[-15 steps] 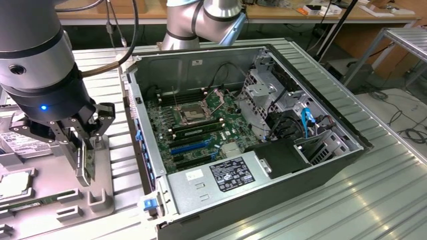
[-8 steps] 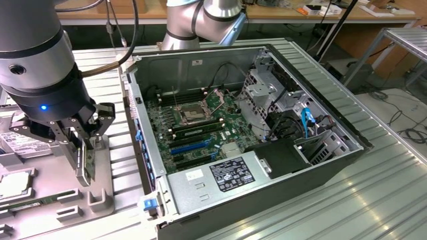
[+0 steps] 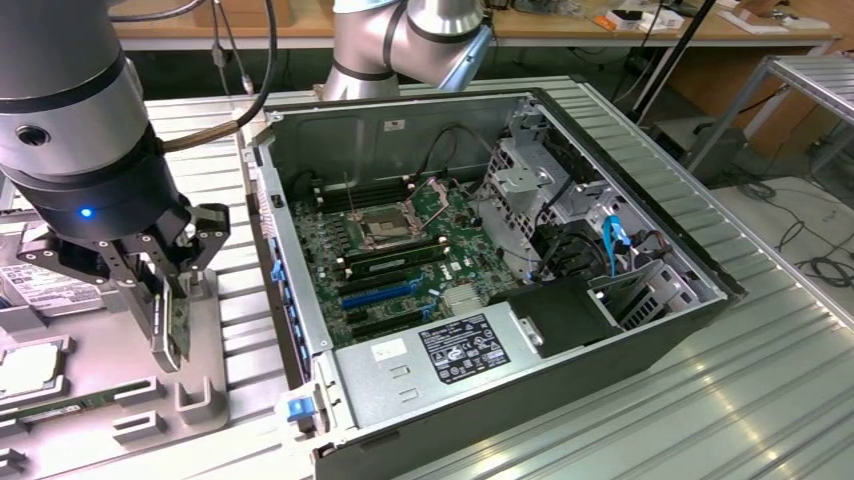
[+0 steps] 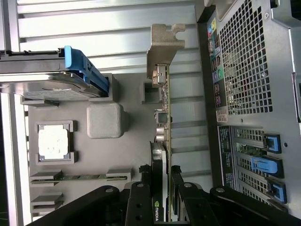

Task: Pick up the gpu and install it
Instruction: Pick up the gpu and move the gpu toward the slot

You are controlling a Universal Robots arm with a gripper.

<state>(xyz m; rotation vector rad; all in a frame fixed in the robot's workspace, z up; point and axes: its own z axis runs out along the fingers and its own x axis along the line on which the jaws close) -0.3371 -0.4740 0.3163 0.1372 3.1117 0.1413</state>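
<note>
Grey parts tray (image 4: 127,155) beside the open computer case (image 3: 400,110): the graphics card (image 4: 162,117) hangs on edge above the tray's case-side edge, directly beneath the claw (image 4: 161,188), whose fingers clamp both faces at the end opposite the metal bracket (image 4: 164,44).

Exterior view high over case (image 3: 350,132) and tray (image 3: 200,345); wrist view close behind gripper (image 4: 161,169), same tray.

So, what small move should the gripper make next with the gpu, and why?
Probably lift straight up a little. The gripper seems closed on the gpu, which hangs upright above the grey tray beside the open computer case; a straight lift should raise it higher without bending.
</note>
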